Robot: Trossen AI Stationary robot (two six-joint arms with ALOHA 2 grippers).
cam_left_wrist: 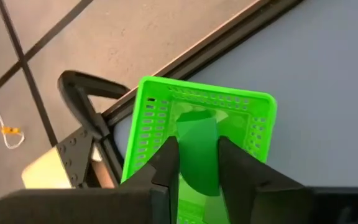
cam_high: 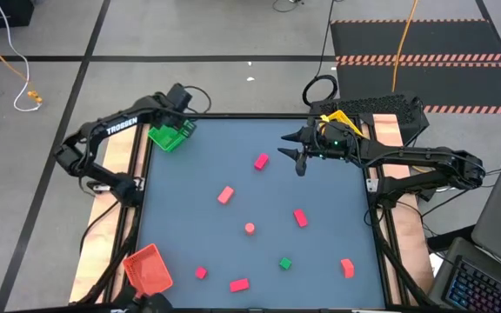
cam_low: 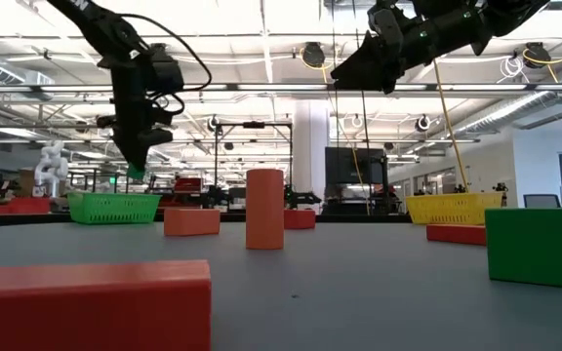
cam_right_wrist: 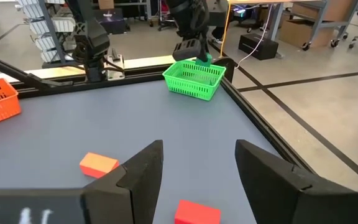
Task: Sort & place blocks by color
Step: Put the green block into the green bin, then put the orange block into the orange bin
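- Two pincers hang above the dark desk (cam_high: 320, 278), one toward each far corner.
- At about ten o'clock on the desk, the left pincer (cam_left_wrist: 197, 158) hovers over the green tray (cam_high: 173, 135), its fingers (cam_left_wrist: 166, 165) clamped on a green block (cam_left_wrist: 197, 149) directly above the tray's open top.
- At the near edge toward seven o'clock lies the red tray (cam_high: 150, 268).
- Across the middle and near half of the desk lie the loose blocks, well apart: a pink-red one (cam_high: 261, 161) at twelve o'clock, a salmon one (cam_high: 225, 195) just left of centre, a round one (cam_high: 249, 229), a small green cube (cam_high: 285, 263) at five o'clock, and several more red pieces along the near edge.
- At about two o'clock the right pincer (cam_high: 298, 152) hovers, fingers (cam_right_wrist: 143, 169) apart and holding nothing, with the yellow tray (cam_high: 337, 119) just behind it.
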